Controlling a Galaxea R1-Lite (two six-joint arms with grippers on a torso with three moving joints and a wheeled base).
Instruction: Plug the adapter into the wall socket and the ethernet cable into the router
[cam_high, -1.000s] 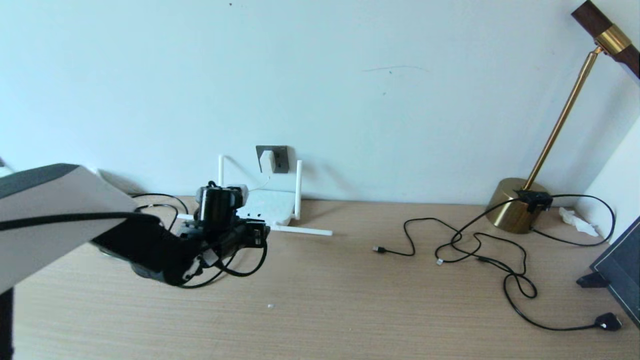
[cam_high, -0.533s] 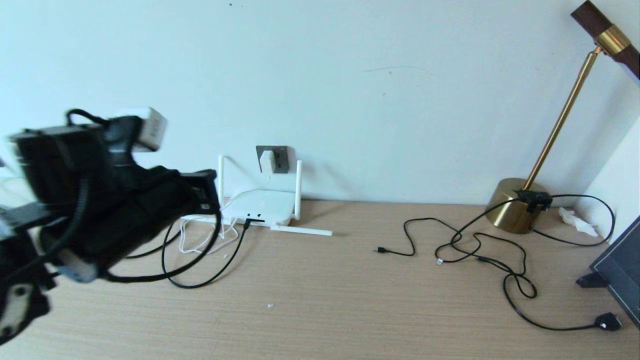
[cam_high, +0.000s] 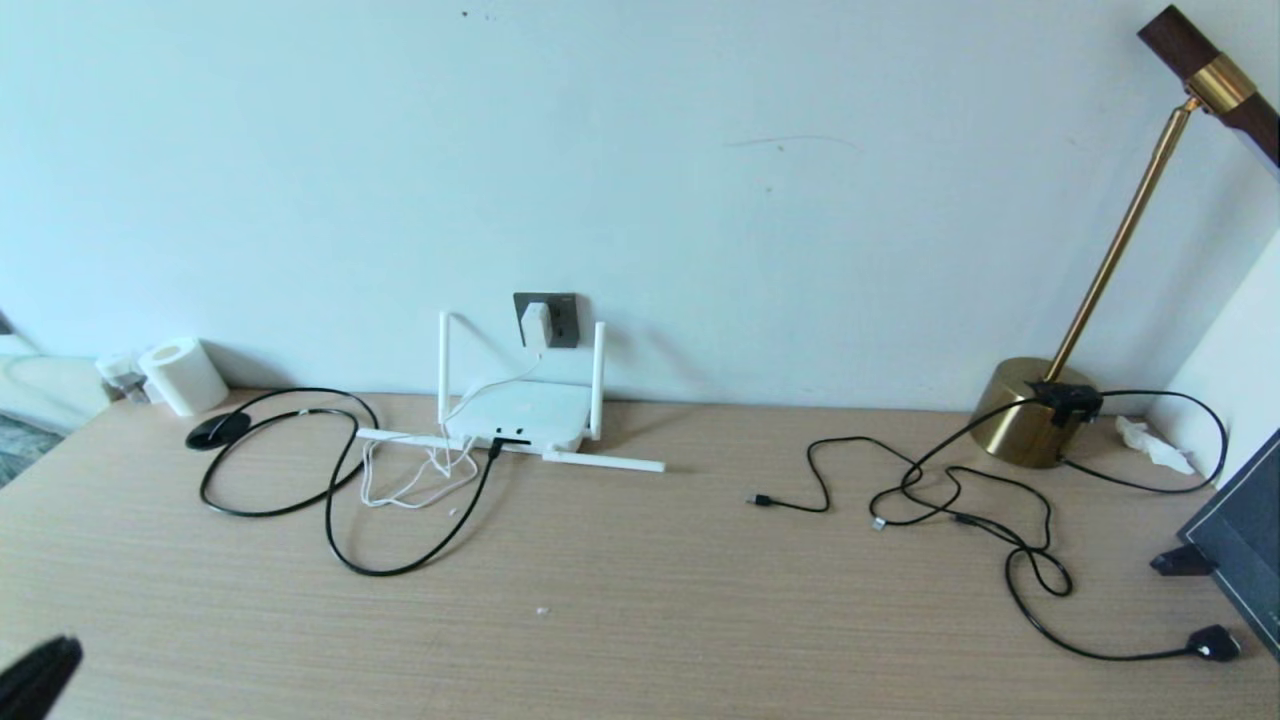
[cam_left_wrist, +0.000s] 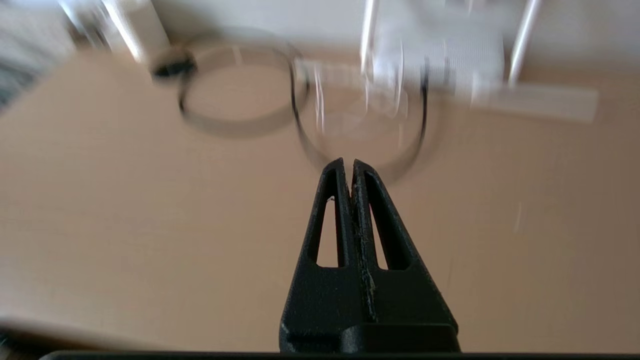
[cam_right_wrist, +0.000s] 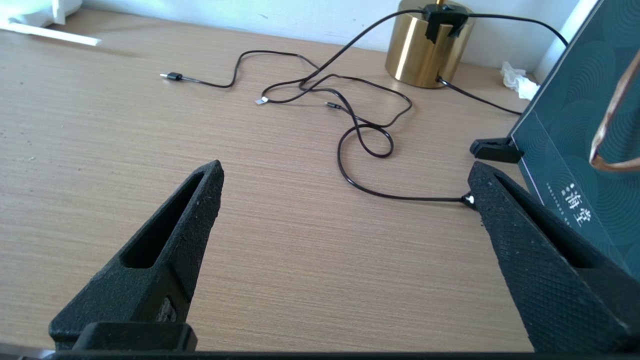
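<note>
Left gripper (cam_left_wrist: 348, 165) withdrawn (pinched together, empty), ethernet cable (cam_high: 420, 555) in router (cam_high: 520, 415).

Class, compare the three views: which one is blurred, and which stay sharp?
Left wrist view: router and cables smeared by blur, only the shut left claw crisp. Head view: sharp. Right wrist view: sharp on the lamp base and open right claw.

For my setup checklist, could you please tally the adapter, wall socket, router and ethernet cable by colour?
White: 2, the adapter and the router
Black: 1, the ethernet cable
Dark grey: 1, the wall socket
Total: 4
</note>
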